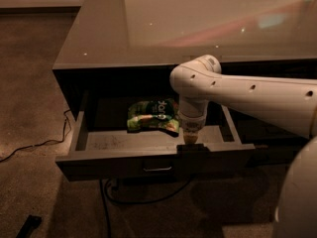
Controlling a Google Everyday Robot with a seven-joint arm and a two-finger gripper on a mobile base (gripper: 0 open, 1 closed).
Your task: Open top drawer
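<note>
The top drawer (109, 161) stands pulled out from under the glossy counter, its grey tray-like inside showing. Its flat dark front carries a small metal bar pull (157, 168) at the centre. A green snack bag (152, 116) lies inside toward the back. My white arm reaches in from the right and bends down. My gripper (192, 146) sits at the top edge of the drawer front, right of the pull, its light tan tip over the rim.
The glossy counter top (198, 24) overhangs the drawer. A black cable (34, 145) runs across the carpet at left, another loops under the drawer (143, 198). A small dark object (27, 225) lies on the floor at bottom left. My white base (297, 197) fills the bottom right.
</note>
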